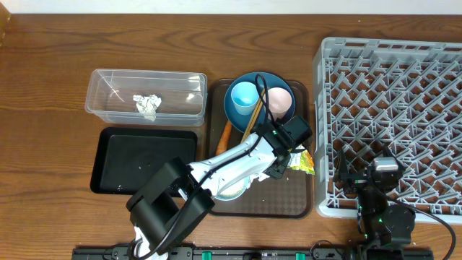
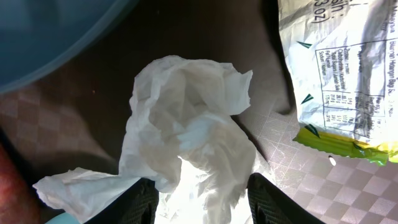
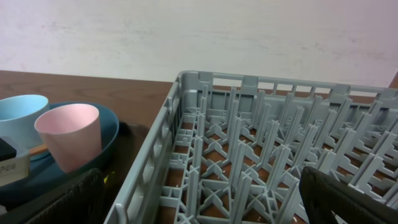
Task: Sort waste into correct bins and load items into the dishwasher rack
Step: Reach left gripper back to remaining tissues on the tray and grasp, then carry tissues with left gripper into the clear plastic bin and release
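Note:
A crumpled white tissue (image 2: 186, 124) lies on the brown tray between my left gripper's (image 2: 202, 193) two black fingers, which are not yet closed on it. Just to its right is the yellow-green snack wrapper (image 2: 342, 68) (image 1: 302, 162). From above, my left gripper (image 1: 278, 162) is low over the tray beside the dark blue plate (image 1: 249, 108), which carries the light blue cup (image 1: 244, 94), the pink cup (image 1: 280, 102) and the chopsticks (image 1: 253, 115). My right gripper (image 1: 385, 177) (image 3: 202, 205) hangs open over the near left corner of the grey rack (image 1: 390, 108).
The clear tub (image 1: 108, 83) at the back left holds another crumpled tissue (image 1: 148, 105). The black tray (image 1: 144, 160) lies in front of it. An orange carrot (image 1: 225, 133) lies on the brown tray (image 1: 289, 202). The arm hides most of the bowl (image 1: 232, 191).

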Action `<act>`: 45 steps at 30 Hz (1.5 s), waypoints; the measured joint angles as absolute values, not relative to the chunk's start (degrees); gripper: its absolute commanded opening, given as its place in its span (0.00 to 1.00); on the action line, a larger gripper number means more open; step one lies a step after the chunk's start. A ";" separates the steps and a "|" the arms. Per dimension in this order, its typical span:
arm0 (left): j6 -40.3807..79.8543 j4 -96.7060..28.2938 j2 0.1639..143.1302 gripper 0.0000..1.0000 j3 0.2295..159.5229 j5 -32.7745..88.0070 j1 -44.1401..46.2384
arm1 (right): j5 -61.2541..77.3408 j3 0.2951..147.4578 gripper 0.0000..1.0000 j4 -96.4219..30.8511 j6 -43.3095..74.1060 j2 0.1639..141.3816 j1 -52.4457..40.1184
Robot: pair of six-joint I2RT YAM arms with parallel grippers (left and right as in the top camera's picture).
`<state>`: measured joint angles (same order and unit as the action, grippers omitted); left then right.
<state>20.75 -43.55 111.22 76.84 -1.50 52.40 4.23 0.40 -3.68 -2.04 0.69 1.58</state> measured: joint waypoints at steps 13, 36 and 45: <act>20.80 -40.01 111.24 0.24 72.90 -1.50 52.40 | 4.23 0.40 0.99 -3.68 -2.04 0.69 1.58; 21.17 -39.59 97.25 0.06 72.95 -1.69 52.40 | 4.23 0.40 0.99 -3.68 -2.04 0.69 1.58; 21.17 -37.58 87.83 0.06 73.10 -8.19 49.34 | 4.23 0.40 0.99 -3.68 -2.04 0.69 1.58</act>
